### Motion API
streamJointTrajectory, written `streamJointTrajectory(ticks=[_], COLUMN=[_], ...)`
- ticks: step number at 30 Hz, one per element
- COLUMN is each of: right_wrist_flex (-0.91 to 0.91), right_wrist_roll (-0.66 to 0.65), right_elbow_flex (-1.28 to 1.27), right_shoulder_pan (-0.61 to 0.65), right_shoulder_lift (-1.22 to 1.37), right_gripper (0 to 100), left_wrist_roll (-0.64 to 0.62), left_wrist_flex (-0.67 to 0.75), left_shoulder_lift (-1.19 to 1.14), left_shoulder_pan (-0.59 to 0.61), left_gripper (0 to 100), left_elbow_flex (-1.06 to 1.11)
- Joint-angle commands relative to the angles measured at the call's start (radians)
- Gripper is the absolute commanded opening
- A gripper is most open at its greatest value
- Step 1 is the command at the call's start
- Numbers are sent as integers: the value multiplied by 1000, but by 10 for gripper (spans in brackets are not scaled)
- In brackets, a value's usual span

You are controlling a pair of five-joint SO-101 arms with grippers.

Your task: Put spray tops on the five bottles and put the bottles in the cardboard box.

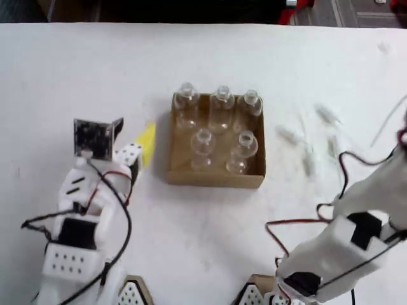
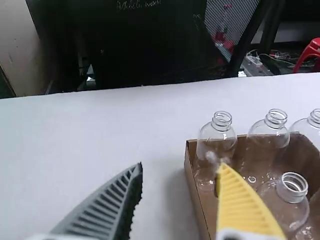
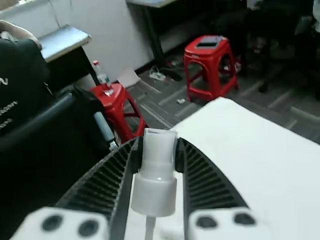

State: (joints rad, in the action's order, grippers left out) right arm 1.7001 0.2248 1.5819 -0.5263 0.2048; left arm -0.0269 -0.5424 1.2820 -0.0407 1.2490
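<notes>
Capping is in hand: the right gripper (image 3: 159, 150) clenches its fingers on a white plastic spray top (image 3: 155, 180), well apart from the brown cardboard box (image 1: 216, 178) holding five clear uncapped bottles (image 1: 202, 145). The left gripper (image 2: 180, 170), fingers spread and empty, sits beside the box. The next move probably calls for seating the top squarely on a bottle neck.

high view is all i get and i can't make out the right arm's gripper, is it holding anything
Observer: Yes. The right gripper is shut on a white spray top.
Operator: does that top have its tube on
Observer: A thin tube hangs from its underside.
Operator: left one open or shut
Observer: The left gripper is open and empty.
</notes>
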Motion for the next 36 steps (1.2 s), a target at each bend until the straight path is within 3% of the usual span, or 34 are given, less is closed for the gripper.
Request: streamJointTrajectory(ticks=[1, 10, 14, 21, 25, 36], right_wrist_flex=[27, 18, -84, -318, -513, -900], right_wrist_roll=[-87, -109, -103, -103, -107, -103], right_elbow_flex=[37, -511, -743, -1108, -1327, -1864], right_shoulder_pan=[105, 467, 618, 754, 802, 914], right_shoulder_lift=[-186, -638, -756, -854, -866, -865], right_gripper=[26, 26, 26, 16, 16, 16], left_wrist_roll=[-12, -12, -8, -14, -14, -15], left_wrist_flex=[-92, -236, -301, -459, -557, -568], left_shoulder_lift=[186, 415, 496, 555, 555, 555], left_shoulder_pan=[-7, -58, -120, -217, -274, -367], left_gripper=[247, 251, 253, 359, 363, 365], left_elbow_flex=[-5, -5, -8, -97, -181, -183])
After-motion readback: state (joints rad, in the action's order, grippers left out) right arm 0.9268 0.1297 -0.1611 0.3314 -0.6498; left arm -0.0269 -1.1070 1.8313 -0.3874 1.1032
